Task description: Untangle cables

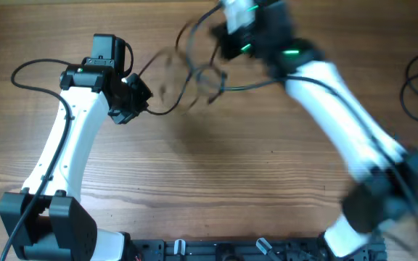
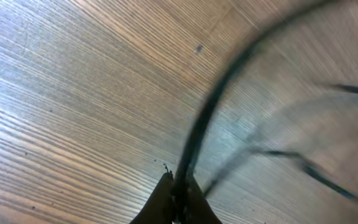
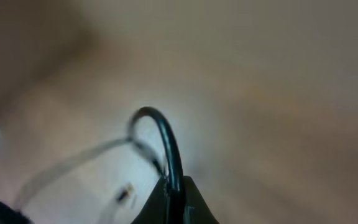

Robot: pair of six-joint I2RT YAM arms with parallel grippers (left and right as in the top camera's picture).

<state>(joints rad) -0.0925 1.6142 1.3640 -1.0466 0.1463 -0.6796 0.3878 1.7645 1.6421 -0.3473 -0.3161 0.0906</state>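
Wood-grain table (image 1: pixel 216 181) runs under me, matte and finely striped. The cables (image 1: pixel 194 76), thin round black strands, stretch in slack, blurred loops between my two arms near the far edge. My left gripper (image 2: pixel 178 200) has its fingers pressed together on one strand, which arcs away from the tips. My right gripper (image 3: pixel 176 200) pinches another strand that curls into a tight, smooth hook.

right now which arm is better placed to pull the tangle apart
Right, probably: right gripper is shut on a cable high above the table; left gripper clamps one low, as anchor.
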